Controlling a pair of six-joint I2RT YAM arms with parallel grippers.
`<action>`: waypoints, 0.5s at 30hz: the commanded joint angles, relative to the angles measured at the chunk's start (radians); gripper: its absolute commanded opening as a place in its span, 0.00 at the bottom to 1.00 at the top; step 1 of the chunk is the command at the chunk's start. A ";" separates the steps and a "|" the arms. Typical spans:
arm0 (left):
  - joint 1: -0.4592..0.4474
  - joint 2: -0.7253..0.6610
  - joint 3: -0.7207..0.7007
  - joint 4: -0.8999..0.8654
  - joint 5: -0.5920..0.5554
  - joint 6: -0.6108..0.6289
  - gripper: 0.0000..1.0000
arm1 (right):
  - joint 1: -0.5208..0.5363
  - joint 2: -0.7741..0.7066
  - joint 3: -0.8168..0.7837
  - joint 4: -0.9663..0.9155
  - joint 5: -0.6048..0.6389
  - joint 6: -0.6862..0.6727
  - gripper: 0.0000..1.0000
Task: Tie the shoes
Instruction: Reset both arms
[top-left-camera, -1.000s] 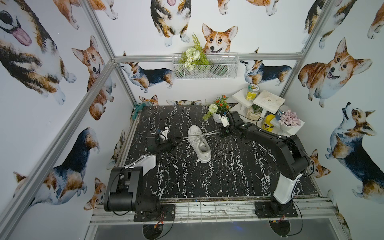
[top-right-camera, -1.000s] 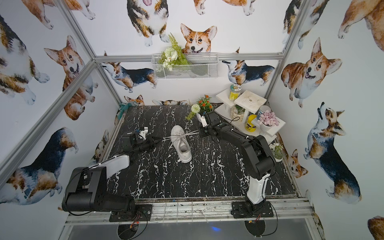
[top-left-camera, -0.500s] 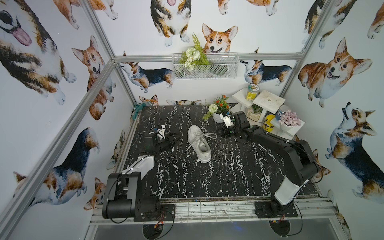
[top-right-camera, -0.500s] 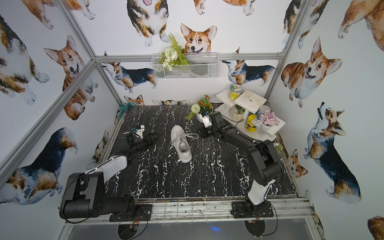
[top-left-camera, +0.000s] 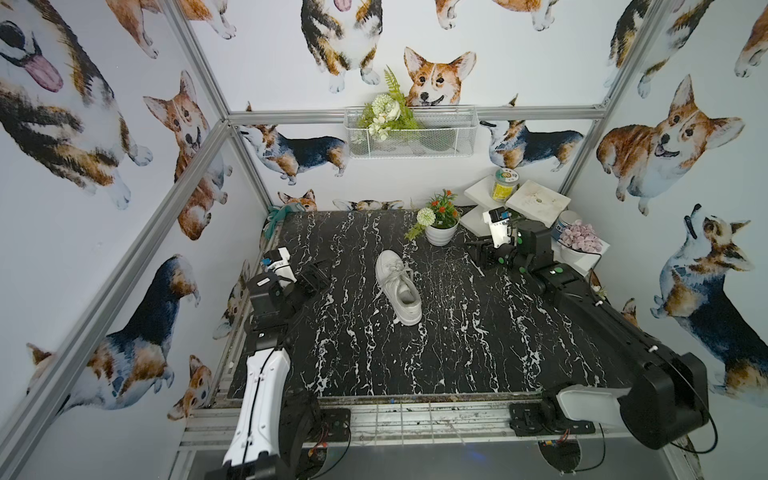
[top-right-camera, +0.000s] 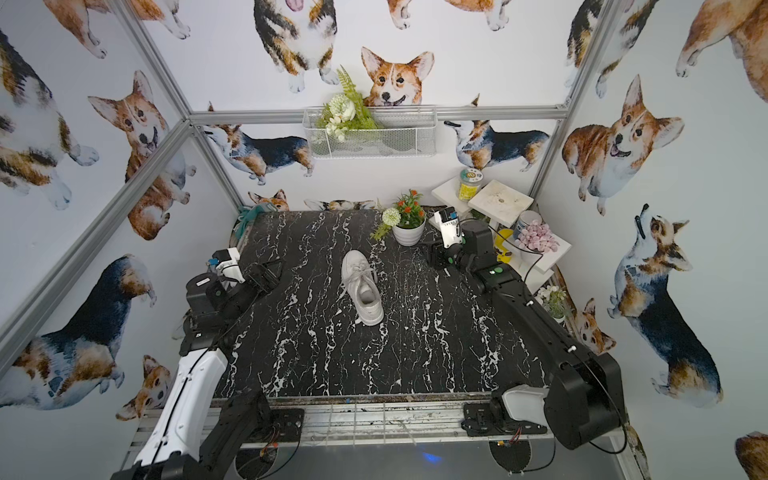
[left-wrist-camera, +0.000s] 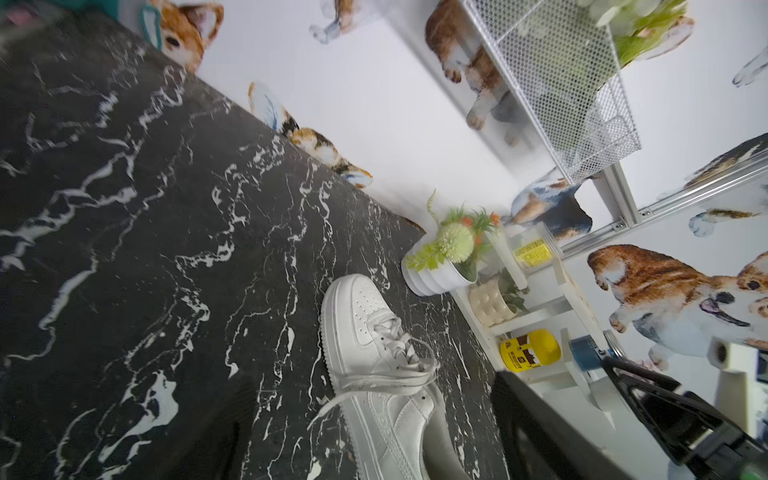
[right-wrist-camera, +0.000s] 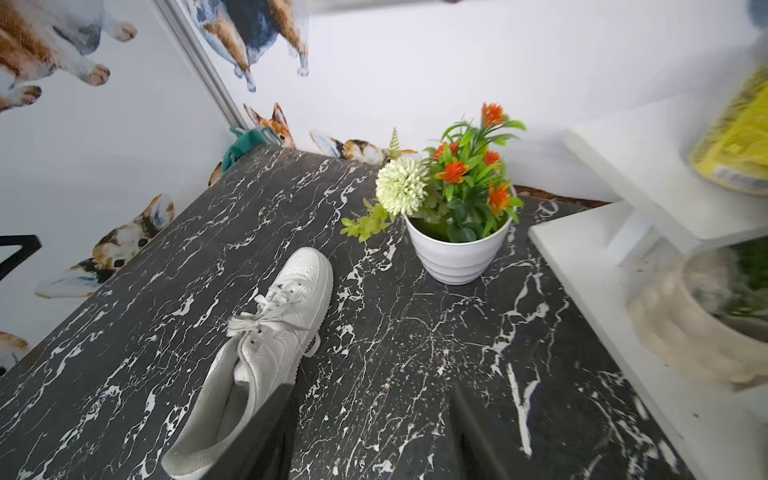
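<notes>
Both top views show the shoe (top-left-camera: 397, 289) lying on the table (top-left-camera: 478, 353) between the left claw (top-left-camera: 322, 272) and right claw (top-left-camera: 476, 249), both open and empty, so the slack-looking bow in its laces (left-wrist-camera: 395, 368) may slip loose if an arm brushes a trailing end

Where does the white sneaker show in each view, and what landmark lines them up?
Top view: white sneaker in the middle of the black marble table, toe toward the back wall.
Top view: white sneaker, same spot.
Left wrist: white sneaker side-on, heel out of frame.
Right wrist: white sneaker seen from behind its heel.
Shared landmark: white flower pot beyond the toe, in all four.
</notes>
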 joint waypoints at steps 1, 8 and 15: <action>0.003 -0.126 -0.004 -0.061 -0.164 0.097 1.00 | -0.013 -0.111 -0.055 0.048 0.118 -0.015 0.70; 0.003 -0.371 -0.057 -0.066 -0.373 0.154 1.00 | -0.087 -0.388 -0.310 0.207 0.270 0.064 0.91; 0.003 -0.354 -0.158 -0.045 -0.447 0.166 1.00 | -0.104 -0.533 -0.616 0.412 0.473 0.055 1.00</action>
